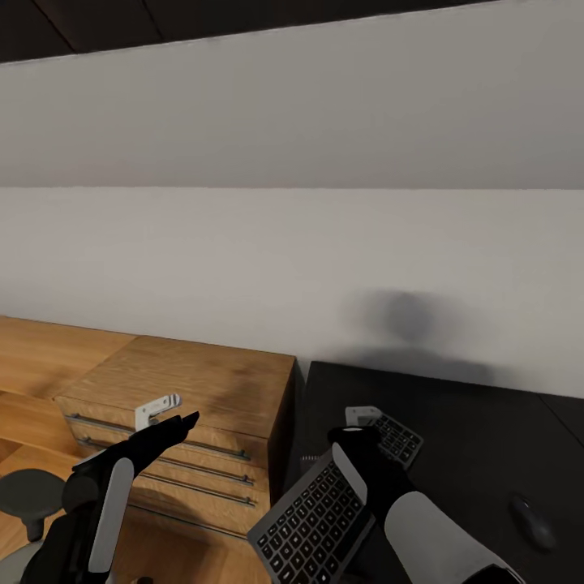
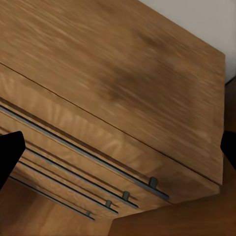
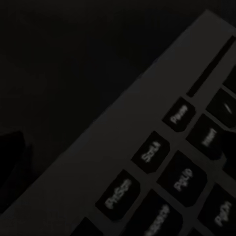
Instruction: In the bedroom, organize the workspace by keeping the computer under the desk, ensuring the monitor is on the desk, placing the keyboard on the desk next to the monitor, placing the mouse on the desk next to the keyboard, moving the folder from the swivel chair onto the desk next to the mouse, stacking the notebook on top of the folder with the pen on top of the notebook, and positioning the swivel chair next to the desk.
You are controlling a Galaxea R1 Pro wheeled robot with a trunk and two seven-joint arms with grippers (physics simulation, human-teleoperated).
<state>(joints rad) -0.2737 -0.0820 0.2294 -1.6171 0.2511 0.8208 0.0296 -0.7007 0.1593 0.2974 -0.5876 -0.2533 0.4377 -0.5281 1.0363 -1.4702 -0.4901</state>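
Your right gripper [image 1: 357, 442] grasps the keyboard [image 1: 324, 507] near its far end, holding it tilted above the near left corner of the dark surface [image 1: 470, 430]. The keyboard's near end overhangs the surface's left edge. In the right wrist view the keyboard's grey frame and key labels [image 3: 162, 162] sit close to the camera, with one dark finger [image 3: 12, 147] at the frame's edge.

The mouse [image 1: 531, 519] lies on the surface toward its right near part, well apart from the keyboard.

Your left gripper [image 1: 174, 428] hovers over the front edge of the wooden drawer unit [image 1: 203, 385], fingers spread and empty; the left wrist view shows both fingertips [image 2: 10, 152] far apart above the drawer handles [image 2: 98, 167].

A dark round armrest [image 1: 32, 491] appears beside the left arm.
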